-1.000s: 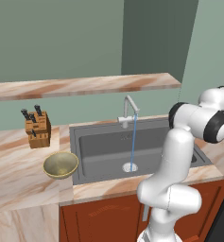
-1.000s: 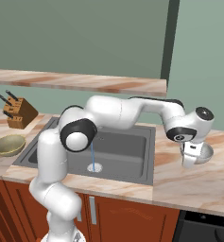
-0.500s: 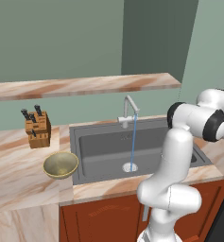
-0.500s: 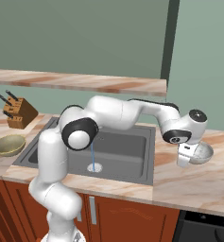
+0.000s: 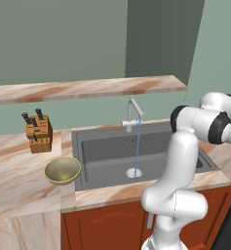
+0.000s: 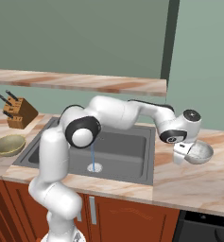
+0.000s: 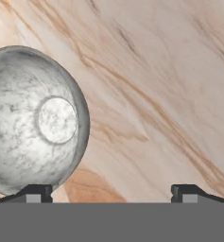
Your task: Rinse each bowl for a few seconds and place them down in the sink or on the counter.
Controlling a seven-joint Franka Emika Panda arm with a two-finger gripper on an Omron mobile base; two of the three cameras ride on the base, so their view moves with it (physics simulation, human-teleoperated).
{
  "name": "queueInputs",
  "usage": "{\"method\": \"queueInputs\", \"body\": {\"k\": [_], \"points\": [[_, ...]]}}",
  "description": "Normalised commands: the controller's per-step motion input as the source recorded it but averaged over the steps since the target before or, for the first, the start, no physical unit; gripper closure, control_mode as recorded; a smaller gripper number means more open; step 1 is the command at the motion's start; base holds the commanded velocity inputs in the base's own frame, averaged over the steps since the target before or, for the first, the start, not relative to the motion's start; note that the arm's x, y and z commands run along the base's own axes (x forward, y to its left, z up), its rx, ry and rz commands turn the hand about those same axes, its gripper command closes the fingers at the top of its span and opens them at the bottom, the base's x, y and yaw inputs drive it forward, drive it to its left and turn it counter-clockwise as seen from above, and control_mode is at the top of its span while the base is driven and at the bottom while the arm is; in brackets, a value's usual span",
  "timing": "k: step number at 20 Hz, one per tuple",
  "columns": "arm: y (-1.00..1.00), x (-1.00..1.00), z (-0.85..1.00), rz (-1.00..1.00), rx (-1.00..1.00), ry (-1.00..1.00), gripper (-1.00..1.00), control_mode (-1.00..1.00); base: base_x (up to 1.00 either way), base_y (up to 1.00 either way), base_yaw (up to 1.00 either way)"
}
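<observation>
A pale grey bowl [image 6: 200, 152] rests on the counter [image 6: 193, 185] right of the sink [image 6: 125, 152]. My gripper [image 6: 181, 155] hangs open just left of this bowl, pointing down. In the hand view the grey bowl [image 7: 33, 120] lies at the left on the marbled counter [image 7: 156, 94]. My open gripper [image 7: 110, 194] has one fingertip at the bowl's rim and nothing between the tips. An olive-gold bowl [image 5: 62, 170] stands on the counter [image 5: 19, 183] left of the sink [image 5: 107, 154]. That bowl [image 6: 9, 144] also shows at the far left of the right base view.
Water runs from the silver faucet [image 5: 132, 114] in a thin stream to the drain [image 5: 134, 172]. A wooden knife block [image 5: 38, 133] stands behind the olive bowl. A marbled shelf [image 5: 87, 88] runs along the wall above the sink.
My hand has shifted a little left and down beside the grey bowl, jaws staying wide. Both bowls have stayed where they were.
</observation>
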Motion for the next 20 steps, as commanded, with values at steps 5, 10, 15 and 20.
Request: {"method": "queueInputs", "body": {"k": [5,10,15,20], "points": [[-0.31,0.07,-0.10,-0.01,0.01,0.00,-1.00,-1.00,0.00,0.00,0.00],[-0.32,0.06,-0.09,0.00,0.03,0.00,-1.00,-1.00,0.00,0.00,0.00],[-0.18,0.20,-0.04,0.00,0.02,0.01,-1.00,-1.00,0.00,0.00,0.00],[-0.10,0.24,-0.09,0.00,0.02,0.02,-1.00,-1.00,0.00,0.00,0.00]]}}
